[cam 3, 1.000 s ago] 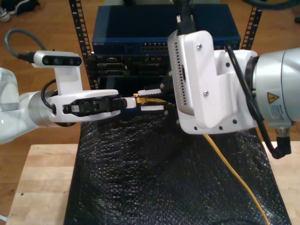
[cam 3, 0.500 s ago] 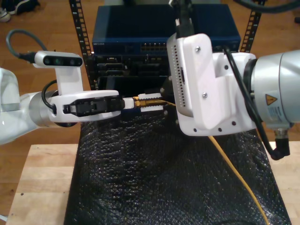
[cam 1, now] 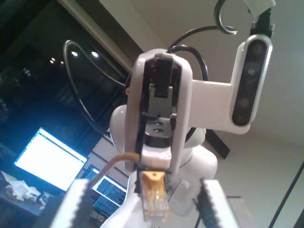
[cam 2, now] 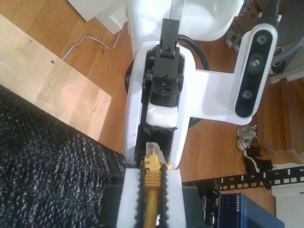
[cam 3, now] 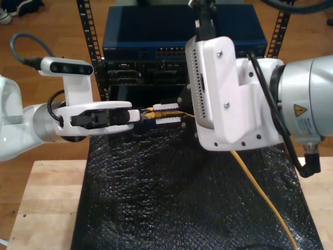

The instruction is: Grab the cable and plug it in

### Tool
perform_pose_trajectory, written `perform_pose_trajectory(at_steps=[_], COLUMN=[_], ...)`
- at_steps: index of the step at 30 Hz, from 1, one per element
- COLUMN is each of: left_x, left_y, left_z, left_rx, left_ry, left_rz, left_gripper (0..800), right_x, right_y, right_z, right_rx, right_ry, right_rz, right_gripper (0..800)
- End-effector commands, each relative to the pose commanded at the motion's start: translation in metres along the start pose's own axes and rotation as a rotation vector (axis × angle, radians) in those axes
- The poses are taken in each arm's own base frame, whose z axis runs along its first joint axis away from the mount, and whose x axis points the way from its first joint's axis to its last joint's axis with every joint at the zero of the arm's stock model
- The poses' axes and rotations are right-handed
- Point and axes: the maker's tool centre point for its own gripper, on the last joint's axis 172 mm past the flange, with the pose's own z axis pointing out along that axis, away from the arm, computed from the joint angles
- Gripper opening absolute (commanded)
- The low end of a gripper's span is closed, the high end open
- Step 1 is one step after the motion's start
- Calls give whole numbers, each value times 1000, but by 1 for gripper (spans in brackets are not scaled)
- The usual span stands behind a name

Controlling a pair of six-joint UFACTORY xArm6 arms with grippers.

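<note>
The yellow-orange cable (cam 3: 256, 188) runs up across the black mat from the exterior view's lower right and passes under the arm at that view's right. My second gripper (cam 3: 167, 112) on that arm is shut on the cable (cam 2: 151, 209) just behind its clear plug (cam 2: 154, 153). The plug (cam 3: 149, 110) points at my first gripper (cam 3: 136, 114), on the arm at the exterior view's left. In the first wrist view my first gripper (cam 1: 142, 186) is open, its white serrated fingers (cam 1: 78, 199) wide on either side of the plug (cam 1: 155, 202) without touching it.
A blue network switch (cam 3: 182, 34) with a row of ports (cam 3: 174, 52) sits on top of a dark equipment rack (cam 3: 130, 73) behind the grippers. The black textured mat (cam 3: 182, 203) covers a light wooden table (cam 3: 47, 208). Wood floor lies beyond.
The second gripper's serrated fingers have closed together on the cable. The first gripper's tip has drawn back slightly toward the exterior view's left.
</note>
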Motion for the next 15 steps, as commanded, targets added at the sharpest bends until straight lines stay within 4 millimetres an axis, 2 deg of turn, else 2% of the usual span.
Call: perform_pose_trajectory(at_steps=[4,7,10,15], left_x=[2,7,8,13], left_y=[-2,-1,-2,-18], left_z=[-2,-2,-3,-14], left_rx=[13,14,21,105], left_ry=[3,11,15,18], left_rz=[9,23,26,42], left_gripper=[767,784,791,795], right_x=[0,-3,-2,-15], right_y=[1,0,9,21], right_z=[5,9,8,1], right_rx=[3,12,4,-20], right_ry=[19,17,16,-10], right_rz=[43,54,68,129], right_gripper=[1,0,0,0])
